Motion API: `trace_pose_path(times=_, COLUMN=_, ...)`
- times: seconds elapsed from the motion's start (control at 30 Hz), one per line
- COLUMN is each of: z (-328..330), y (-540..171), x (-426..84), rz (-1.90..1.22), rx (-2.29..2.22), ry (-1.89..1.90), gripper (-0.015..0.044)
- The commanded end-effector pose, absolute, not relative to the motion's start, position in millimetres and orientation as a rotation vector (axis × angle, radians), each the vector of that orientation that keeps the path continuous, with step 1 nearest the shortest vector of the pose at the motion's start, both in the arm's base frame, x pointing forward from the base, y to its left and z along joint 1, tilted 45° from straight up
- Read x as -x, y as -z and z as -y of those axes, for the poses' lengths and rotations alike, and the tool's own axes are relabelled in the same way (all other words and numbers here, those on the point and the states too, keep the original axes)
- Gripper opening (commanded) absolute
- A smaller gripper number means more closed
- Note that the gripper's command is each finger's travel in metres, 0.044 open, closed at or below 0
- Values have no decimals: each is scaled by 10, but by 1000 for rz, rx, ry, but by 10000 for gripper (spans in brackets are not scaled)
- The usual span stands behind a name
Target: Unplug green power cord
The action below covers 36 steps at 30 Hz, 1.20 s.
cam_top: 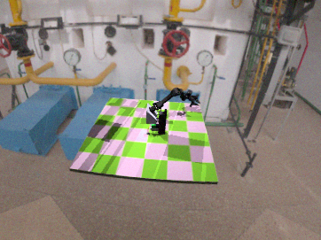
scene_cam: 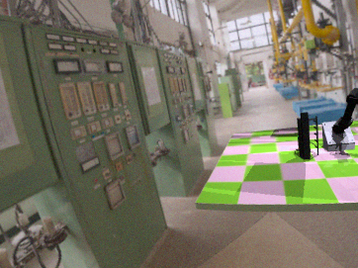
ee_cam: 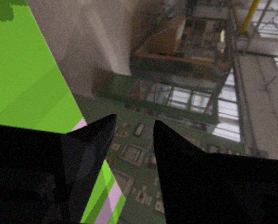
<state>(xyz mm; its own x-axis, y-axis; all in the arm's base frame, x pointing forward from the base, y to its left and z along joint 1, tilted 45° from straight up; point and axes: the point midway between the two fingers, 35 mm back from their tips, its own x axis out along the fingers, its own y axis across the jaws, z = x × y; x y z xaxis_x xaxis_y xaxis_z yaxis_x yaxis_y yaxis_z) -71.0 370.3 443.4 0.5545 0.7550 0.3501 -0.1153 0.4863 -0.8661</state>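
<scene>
Tool over the far counter edge, cord unseen

The tool (ee_cam: 131, 131) stands partly closed, nothing visible between its fingers. The green cord and strip cannot be made out near the black upright (cam_top: 161, 121) on the counter (cam_top: 133, 165).

Your arm (cam_top: 168, 98) reaches out from its base, elbow raised, and your gripper (ee_cam: 134, 131) hangs in the air with its two dark fingers partly closed, a gap between them, gripping nothing.

mat (cam_top: 133, 165) green-pink checks | blue bins (cam_top: 35, 120) left of mat | yellow pipes (cam_top: 66, 80), red valve (cam_top: 176, 42) on wall | green panels (scene_cam: 89, 130)
</scene>
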Motion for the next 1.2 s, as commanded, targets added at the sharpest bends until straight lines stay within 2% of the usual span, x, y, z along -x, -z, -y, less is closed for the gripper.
trace_pose_path(times=0.0, z=-3825, y=-4433, x=486, rz=819, rx=904, ry=-591, gripper=160)
trace_pose_path(times=0.4, z=-4142, y=-4296, x=-471, rz=756, rx=900, ry=-571, gripper=160)
trace_pose_path(times=0.67, z=-4172, y=-4018, x=-1499, rz=612, rx=894, ry=-597, gripper=160)
trace_pose_path(times=0.87, z=-3957, y=-3711, x=-2323, rz=432, rx=861, ry=-622, gripper=160)
trace_pose_path(times=1.17, z=-3299, y=-3044, x=-3391, rz=64, rx=749, ry=-632, gripper=160)
